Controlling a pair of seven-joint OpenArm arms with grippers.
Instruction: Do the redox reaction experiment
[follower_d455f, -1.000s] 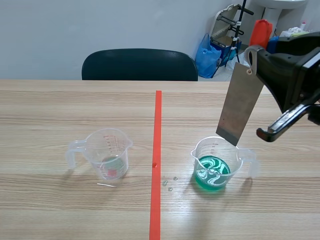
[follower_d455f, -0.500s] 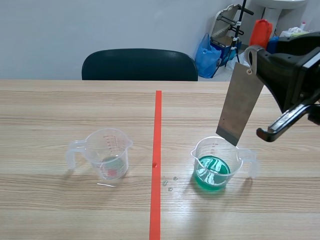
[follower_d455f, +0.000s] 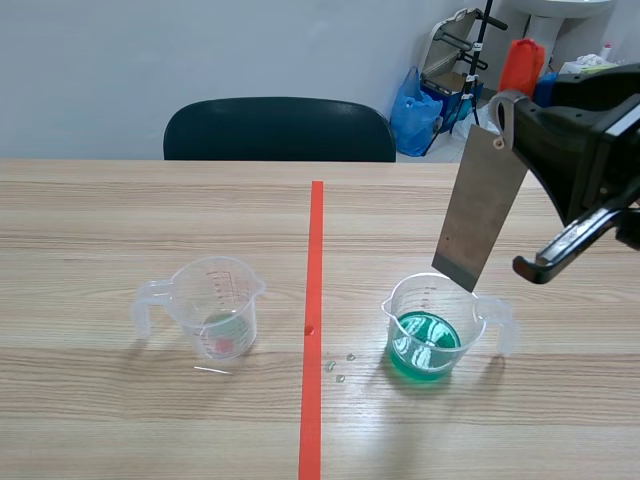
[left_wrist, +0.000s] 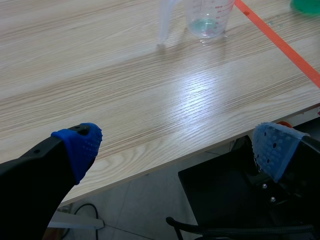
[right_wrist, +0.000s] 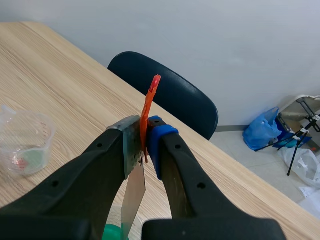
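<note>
Light wood-grain table fills the scene, split by an orange-red tape line. A dark chair stands at its far edge before a pale wall.

To the right of the tape stands a clear plastic measuring cup holding green liquid, its handle turned away from the tape. Over its mouth hangs a thin grey metal sheet, tilted, with its lower edge near the cup's rim and above the liquid. The right gripper is clamped on the sheet's upper end, its fingers pressing it from both sides. Clamped with it is an orange-red tab that sticks up past the fingertips.

To the left of the tape stands a second clear plastic measuring cup, upright, with only a shallow pale residue at the bottom and its handle pointing outward. A few small droplets lie on the wood just beside the tape, between the cups.

The left gripper hovers low at the table's near edge. Its blue-padded fingers are wide apart with nothing between them, and the second cup is well ahead of it.
</note>
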